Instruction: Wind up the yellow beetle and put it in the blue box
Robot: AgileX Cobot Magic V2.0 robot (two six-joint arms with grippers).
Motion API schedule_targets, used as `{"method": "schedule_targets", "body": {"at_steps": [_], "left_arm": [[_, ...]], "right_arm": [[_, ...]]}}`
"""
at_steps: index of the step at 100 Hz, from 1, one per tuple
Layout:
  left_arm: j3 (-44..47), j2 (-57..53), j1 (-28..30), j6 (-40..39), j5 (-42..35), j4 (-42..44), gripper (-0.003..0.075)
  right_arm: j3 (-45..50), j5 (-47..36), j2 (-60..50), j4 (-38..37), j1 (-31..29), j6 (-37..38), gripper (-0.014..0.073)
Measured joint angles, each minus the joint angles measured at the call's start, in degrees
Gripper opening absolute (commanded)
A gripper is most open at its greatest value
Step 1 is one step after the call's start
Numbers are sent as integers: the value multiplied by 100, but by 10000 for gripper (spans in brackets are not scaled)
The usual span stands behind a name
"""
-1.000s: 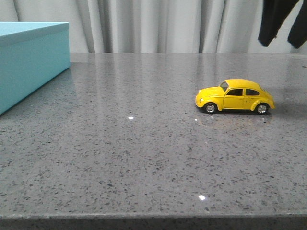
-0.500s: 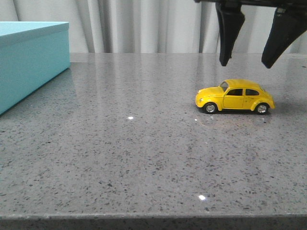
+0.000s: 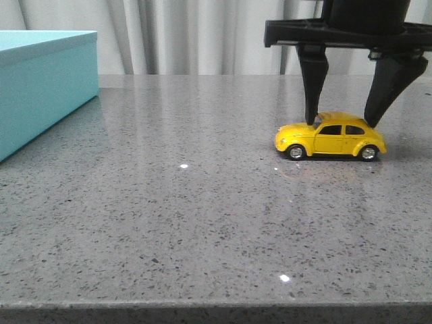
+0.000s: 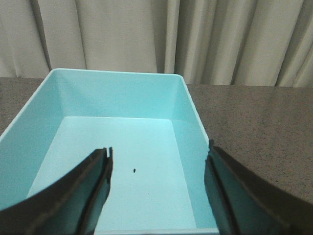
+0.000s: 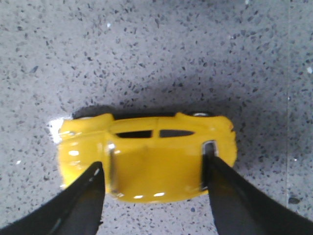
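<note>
The yellow beetle [image 3: 331, 136] stands on its wheels on the grey speckled table at the right, nose to the left. My right gripper [image 3: 341, 123] is open and hangs straight over it, one black finger by the windscreen and one by the rear window, tips at roof height. In the right wrist view the beetle [image 5: 146, 159] lies between the spread fingers [image 5: 85, 196]. The blue box [image 3: 40, 88] stands at the far left. My left gripper [image 4: 157, 161] is open and empty above the box's bare inside [image 4: 127, 161].
The grey speckled table [image 3: 189, 223] runs to a front edge at the bottom of the front view. White curtains [image 3: 202, 34] hang behind the table. A small dark speck [image 4: 133, 170] lies on the box floor.
My right gripper has come down from the top right corner, open, until its fingers straddle the beetle's roof. The beetle and the box have not moved.
</note>
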Motion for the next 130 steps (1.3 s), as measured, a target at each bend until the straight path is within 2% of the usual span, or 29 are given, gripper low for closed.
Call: {"method": "schedule_targets", "body": {"at_steps": [54,90,130], "left_arm": [[0,0,0,0,0,9,409],[0,0,0,0,0,9,409],[0,0,0,0,-4,9,409]], "right_arm": [[-22,-21,45,-134,-36,11,467],[63,82,26,-98,-585,-213,467],[63,308,0,-432,-1043,-680,467]]}}
